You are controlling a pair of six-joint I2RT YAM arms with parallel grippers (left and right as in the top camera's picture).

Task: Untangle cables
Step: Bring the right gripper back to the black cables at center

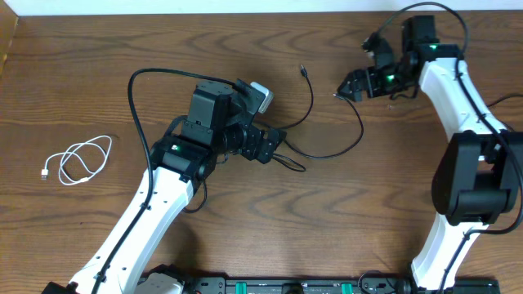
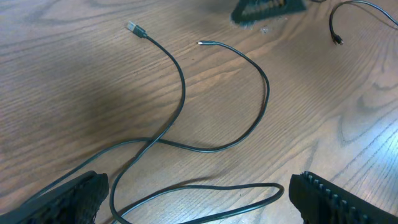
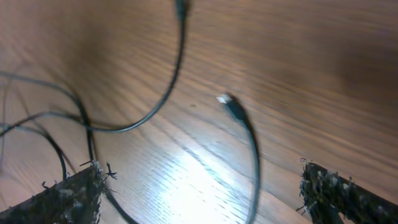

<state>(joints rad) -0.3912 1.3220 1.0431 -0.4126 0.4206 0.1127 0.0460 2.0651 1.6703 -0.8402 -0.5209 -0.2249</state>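
Thin black cables (image 1: 327,153) lie crossed on the wooden table between the two arms. A white cable (image 1: 78,160) sits coiled apart at the far left. My left gripper (image 1: 276,147) is open, high over the tangle. In the left wrist view a black cable loop (image 2: 205,194) lies on the wood between the spread fingers (image 2: 68,199), touching neither, and two plug ends (image 2: 132,27) point away. My right gripper (image 1: 345,87) is open at the other end. In the right wrist view a black cable plug (image 3: 227,102) lies ahead, its cord running down between the wide fingers (image 3: 342,196).
Thicker black wires (image 1: 135,98) arc off both arms, one over the table left of centre. The right gripper's tip (image 2: 267,9) shows at the top of the left wrist view. The table's left edge (image 1: 6,49) is near the white cable.
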